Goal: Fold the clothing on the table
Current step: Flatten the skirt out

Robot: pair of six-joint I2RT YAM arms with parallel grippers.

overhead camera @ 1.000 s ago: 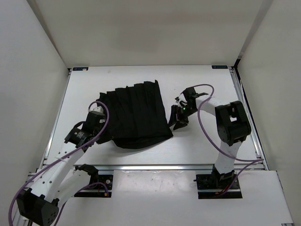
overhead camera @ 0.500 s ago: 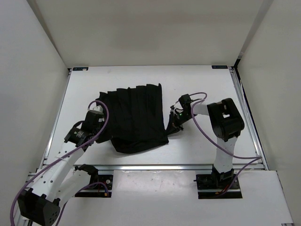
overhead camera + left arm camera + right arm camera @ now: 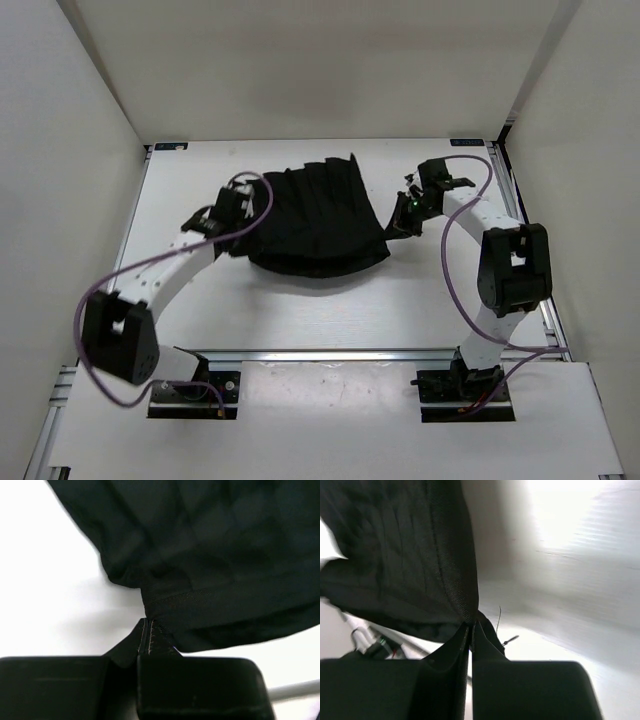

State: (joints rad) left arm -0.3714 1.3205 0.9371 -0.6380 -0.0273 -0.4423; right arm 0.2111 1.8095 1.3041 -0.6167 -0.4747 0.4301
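Found the clothing [image 3: 318, 225] bunched in the upper centre of the overhead view, on the table [image 3: 420, 310], sagging in a rounded belly toward the lower frame between 2 grip points. Cannot tell the extent of any lift off the surface.

Found the left gripper [image 3: 148, 630] pressed together on a narrow tab of stitched hem at the garment's left edge, with only a thin sliver of fabric between the jaws. Found the right gripper [image 3: 471, 627] likewise closed, pinching a fold of edge at the garment's right side, with a loose thread just beside the pinch.

Judged the step in hand as holding up or spreading by 2 edges ahead of a fold.

Risks, by judgement only:

1. Slip-out at the left pinch. Cause: shallow bite on a seam tab under the weight of hanging cloth.
2. Slip-out at the right pinch. Cause: grip on a thin edge fold, not on a full layer.
3. Crooked fold. Cause: pleats fanned and skewed toward the upper right of the overhead view, and 2 grip points seemingly unmatched.
4. Dragging and fresh wrinkles. Cause: belly low against the table during any sideways move.
5. Snagging. Cause: purple cable [image 3: 262, 190] looped close over the garment's upper left corner.
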